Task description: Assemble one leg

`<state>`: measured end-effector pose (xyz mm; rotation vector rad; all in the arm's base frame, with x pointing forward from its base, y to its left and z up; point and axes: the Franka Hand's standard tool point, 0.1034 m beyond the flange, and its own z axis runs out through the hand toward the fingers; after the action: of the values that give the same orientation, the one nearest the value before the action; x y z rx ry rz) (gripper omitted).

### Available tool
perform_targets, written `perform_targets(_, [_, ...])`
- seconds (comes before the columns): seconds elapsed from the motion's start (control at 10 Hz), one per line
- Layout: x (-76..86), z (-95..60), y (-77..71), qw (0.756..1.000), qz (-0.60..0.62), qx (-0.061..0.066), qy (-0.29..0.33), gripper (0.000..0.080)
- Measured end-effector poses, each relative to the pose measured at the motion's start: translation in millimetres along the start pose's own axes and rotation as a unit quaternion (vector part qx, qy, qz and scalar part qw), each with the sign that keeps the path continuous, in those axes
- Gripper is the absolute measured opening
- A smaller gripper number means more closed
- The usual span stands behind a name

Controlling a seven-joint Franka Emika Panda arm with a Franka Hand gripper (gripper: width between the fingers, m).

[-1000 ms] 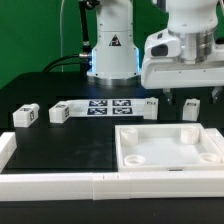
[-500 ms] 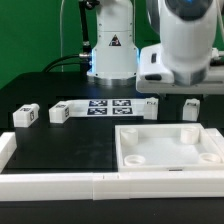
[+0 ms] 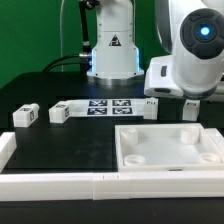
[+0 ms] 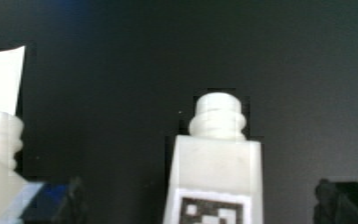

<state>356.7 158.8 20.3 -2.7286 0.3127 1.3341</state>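
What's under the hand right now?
One leg, with its tag and knobbed end showing in the wrist view, on the black table. The leg covers the table directly beneath it.

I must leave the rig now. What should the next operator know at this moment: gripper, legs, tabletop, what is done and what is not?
Gripper: open over one leg, with fingertips wide on both sides, not gripping.
This leg lies behind the tabletop, at the exterior view's right.
Three other legs lie loose: two at the left, one at the end of the marker board.
Done: nothing is mounted; the visible sockets look empty.
Left: grasp the leg and fit it into a socket.
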Motion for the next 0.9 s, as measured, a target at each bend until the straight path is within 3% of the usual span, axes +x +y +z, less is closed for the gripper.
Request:
perform_targets(0.4, [4.7,16.0,3.9,1.0,0.005,-0.001,0.011,0.0649])
perform_targets(0.7, [4.1,16.0,2.0,1.0,0.009,-0.005,0.012,0.0647])
perform_targets(0.8, [4.2,16.2,2.2,1.0,0.009,-0.005,0.012,0.0475])
perform_targets(0.9, [4.2,16.3,2.2,1.0,0.009,-0.005,0.012,0.0475])
